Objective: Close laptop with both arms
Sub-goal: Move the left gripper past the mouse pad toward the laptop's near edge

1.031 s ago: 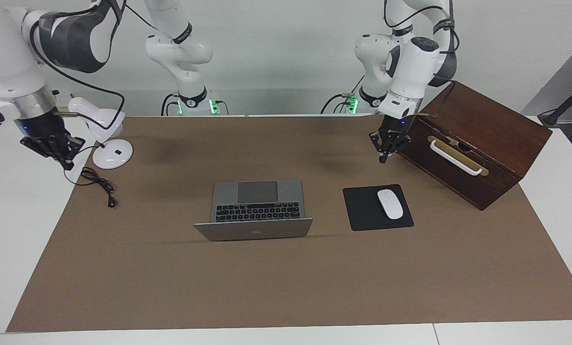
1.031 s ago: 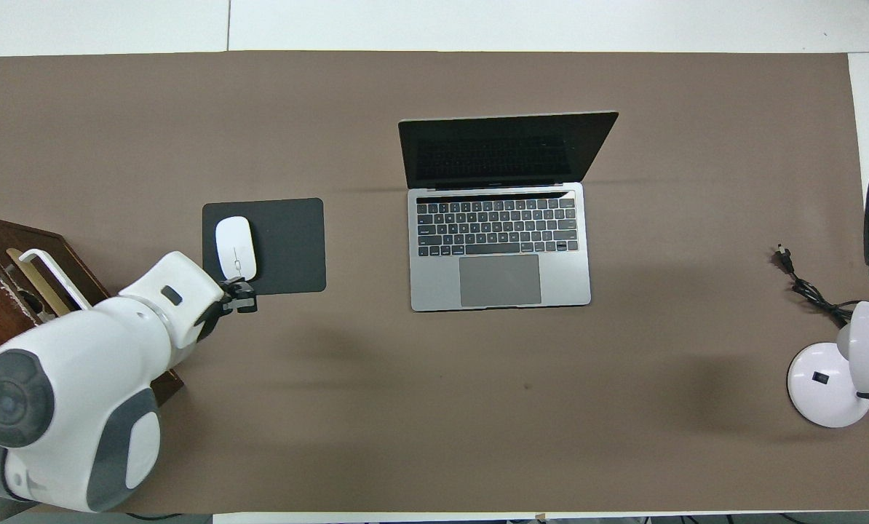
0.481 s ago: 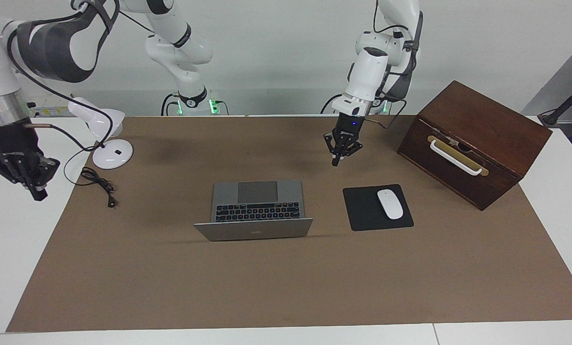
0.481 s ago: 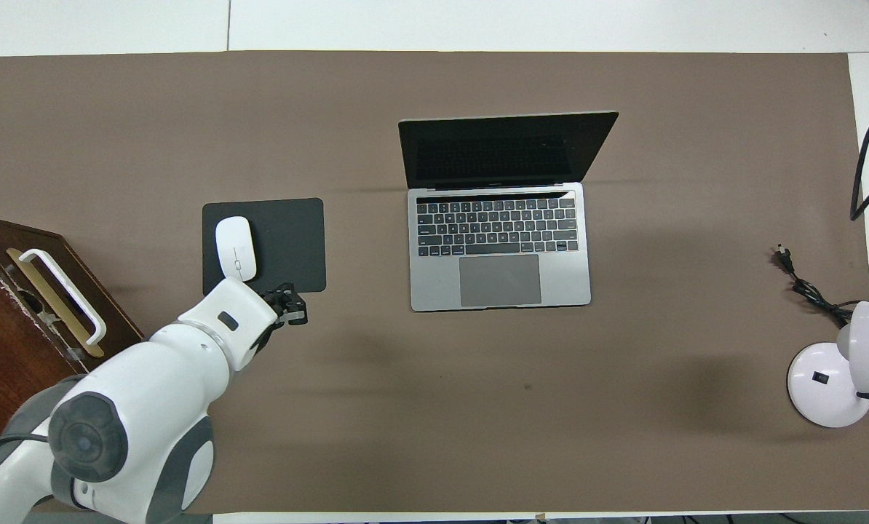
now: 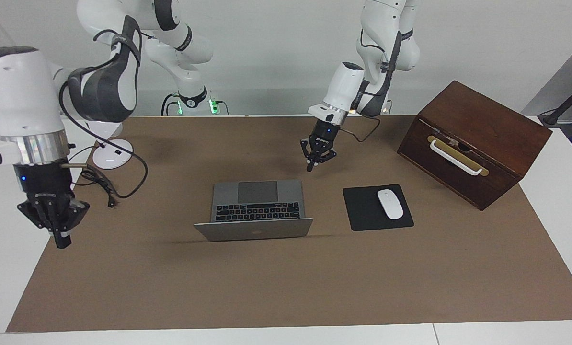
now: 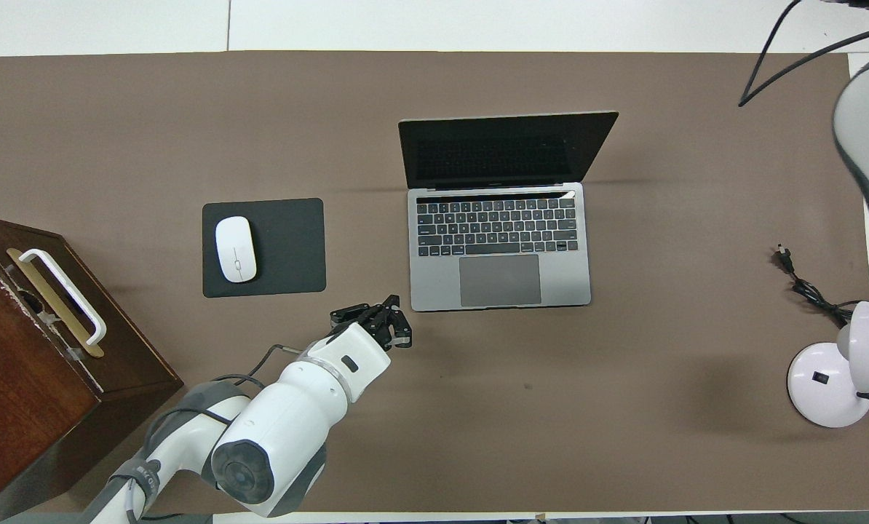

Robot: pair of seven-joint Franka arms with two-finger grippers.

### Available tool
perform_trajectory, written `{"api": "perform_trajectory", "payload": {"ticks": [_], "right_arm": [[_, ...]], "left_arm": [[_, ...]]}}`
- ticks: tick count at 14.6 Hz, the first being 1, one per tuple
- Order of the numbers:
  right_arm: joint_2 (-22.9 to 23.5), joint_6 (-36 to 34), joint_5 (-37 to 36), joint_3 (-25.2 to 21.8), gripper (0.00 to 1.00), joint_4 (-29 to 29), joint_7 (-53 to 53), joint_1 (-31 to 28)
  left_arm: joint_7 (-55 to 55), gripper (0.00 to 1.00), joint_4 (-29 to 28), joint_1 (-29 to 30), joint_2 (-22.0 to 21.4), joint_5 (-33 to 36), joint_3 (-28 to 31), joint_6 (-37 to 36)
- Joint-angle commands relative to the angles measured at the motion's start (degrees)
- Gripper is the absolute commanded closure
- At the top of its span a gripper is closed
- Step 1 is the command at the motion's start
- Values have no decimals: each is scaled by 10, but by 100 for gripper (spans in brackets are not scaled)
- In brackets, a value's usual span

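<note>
The silver-grey laptop [image 5: 257,194] stands open at the middle of the brown mat [image 5: 286,282], with its lid [image 5: 254,229] upright and its dark screen [image 6: 506,149] facing the robots. My left gripper [image 5: 311,166] hangs over the mat by the corner of the laptop's palm rest toward the left arm's end, apart from it. It also shows in the overhead view [image 6: 383,311]. My right gripper [image 5: 61,238] hangs over the mat's edge at the right arm's end, well away from the laptop. It holds nothing.
A black mouse pad [image 5: 362,211] with a white mouse [image 5: 390,203] lies beside the laptop toward the left arm's end. A brown wooden box [image 5: 477,139] stands past it. A white desk lamp [image 6: 831,382] and its black cable [image 6: 806,287] are at the right arm's end.
My left gripper has swung from in front of the wooden box to beside the laptop's palm rest. My right gripper has moved away from the robots, along the mat's edge.
</note>
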Motion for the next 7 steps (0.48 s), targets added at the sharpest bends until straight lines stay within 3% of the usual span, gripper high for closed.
{"api": "perform_trajectory", "payload": {"ticks": [1,7], "right_arm": [[34,15,1,4,100,42,26,12],[49,7,0,4,100,46,81,92]], "left_arm": [[-1,100,38,-32,62,-19,10,48],[5,100,69,-70,113,-51,12,86]]}}
